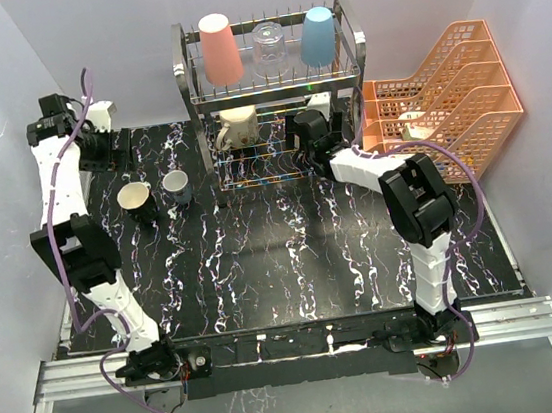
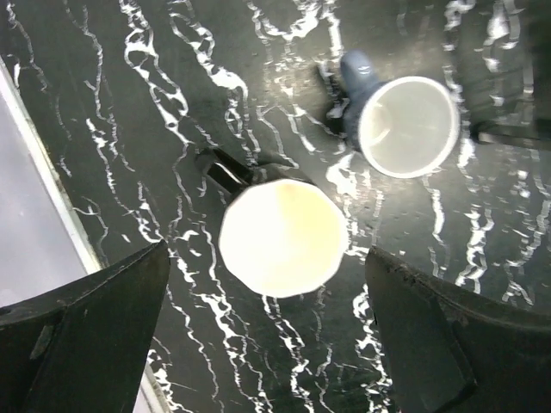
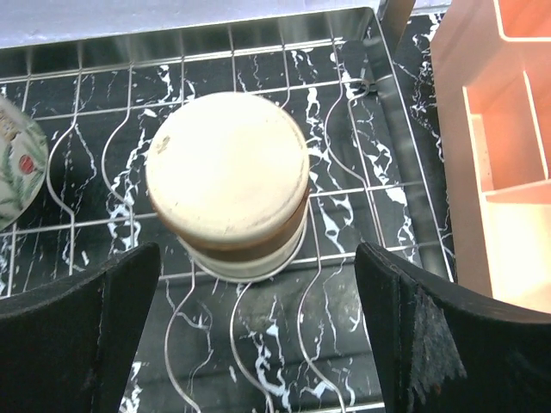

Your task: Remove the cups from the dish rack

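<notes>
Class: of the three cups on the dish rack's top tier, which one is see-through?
The clear glass, standing in the middle; the salmon-pink tumbler and light-blue tumbler either side are opaque.

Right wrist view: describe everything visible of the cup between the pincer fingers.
The cup stands upside down on the lower wire floor of the dish rack. Its cream base faces up; below runs a brown band, then a pale rim on the wires. Smooth surface; material unclear. The right pincer hangs open over it, fingers either side, not touching.
</notes>
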